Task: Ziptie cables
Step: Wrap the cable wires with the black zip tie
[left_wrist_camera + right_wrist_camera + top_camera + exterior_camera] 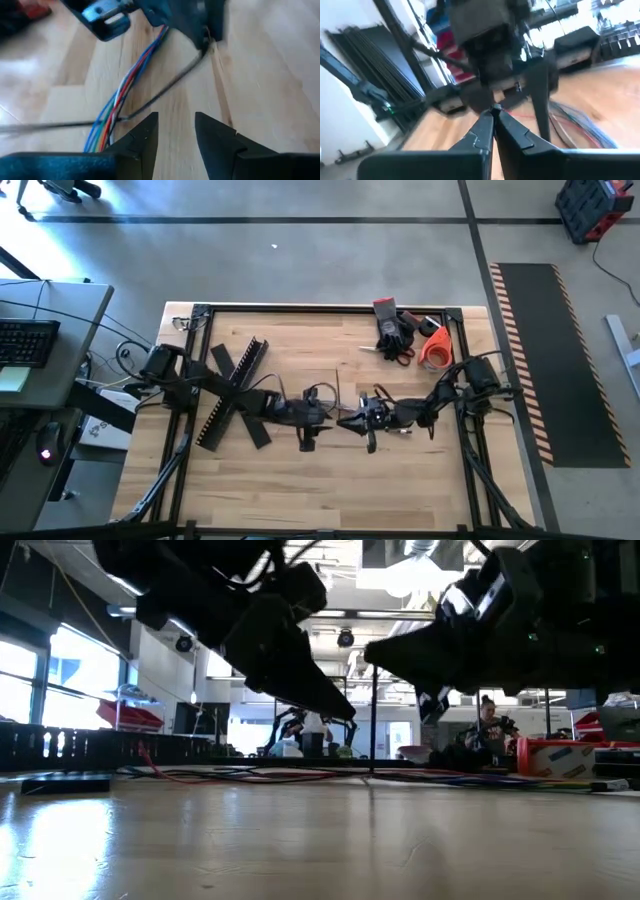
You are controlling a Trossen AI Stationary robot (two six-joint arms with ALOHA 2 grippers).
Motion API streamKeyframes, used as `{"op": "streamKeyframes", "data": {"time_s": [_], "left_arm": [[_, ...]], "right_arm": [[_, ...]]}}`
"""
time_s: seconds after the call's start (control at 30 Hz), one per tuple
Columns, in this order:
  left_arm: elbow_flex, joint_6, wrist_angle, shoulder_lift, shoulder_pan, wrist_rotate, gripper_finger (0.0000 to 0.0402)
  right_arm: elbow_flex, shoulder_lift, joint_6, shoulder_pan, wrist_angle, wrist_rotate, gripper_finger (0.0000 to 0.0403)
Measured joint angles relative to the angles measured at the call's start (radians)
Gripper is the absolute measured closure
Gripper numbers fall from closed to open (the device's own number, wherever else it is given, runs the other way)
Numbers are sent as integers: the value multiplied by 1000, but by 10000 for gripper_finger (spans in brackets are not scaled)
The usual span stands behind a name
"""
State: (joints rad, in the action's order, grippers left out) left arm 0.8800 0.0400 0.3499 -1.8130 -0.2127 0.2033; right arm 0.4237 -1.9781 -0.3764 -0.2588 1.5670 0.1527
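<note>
Both arms reach in from the worktop's side edges and meet near its middle in the high view, left gripper (318, 418) and right gripper (352, 420) nearly tip to tip.

Left wrist view: fingers (142, 135) parted, nothing between them. The cables (117, 102), a blue/red/white/green bundle, lie flat on the wood just beside one finger, with a thin dark strap (165, 90) crossing them. Can't tell if that strap is the ziptie.

Right wrist view: fingers (482, 127) pressed together at the tips; can't tell if anything thin is pinched there.

Low view alone shows both grippers hanging above the worktop (320, 840), not touching it, with the cables running across its middle.

High view: slotted black bars (235, 390) crossed near the left edge; gloves (392, 328), orange tape roll (436, 348) and scissors (395, 354) at the far right corner.
</note>
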Motion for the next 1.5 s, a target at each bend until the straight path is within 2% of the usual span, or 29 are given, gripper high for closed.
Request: {"op": "streamKeyframes", "data": {"time_s": [0.17,0.23,0.43,0.63,0.77,1.0,1.2,1.3,1.5], "left_arm": [[-64,-34,234,-8,-35,164,291],[-76,-42,300,-29,-32,190,291],[-79,-52,479,-132,-16,49,291],[-79,-66,599,-202,-18,90,296],[-79,-86,615,-204,-26,98,321],[-79,-81,619,-204,-31,98,393],[-79,-67,606,-204,-31,97,400],[-79,-48,590,-204,-31,96,401],[-79,-21,528,-204,-31,93,401]], "right_arm": [[-16,9,-10,24,-5,-8,403],[-15,9,-9,24,-4,-17,403],[-13,9,-8,24,-2,-30,403],[-13,9,-8,23,-2,-30,403],[-13,9,-10,23,-3,-30,403],[-13,9,-10,23,-71,-29,403],[-12,11,-31,23,-109,-27,396],[-12,11,-43,23,-120,-43,371],[-13,11,-11,37,-182,-124,288]]}}
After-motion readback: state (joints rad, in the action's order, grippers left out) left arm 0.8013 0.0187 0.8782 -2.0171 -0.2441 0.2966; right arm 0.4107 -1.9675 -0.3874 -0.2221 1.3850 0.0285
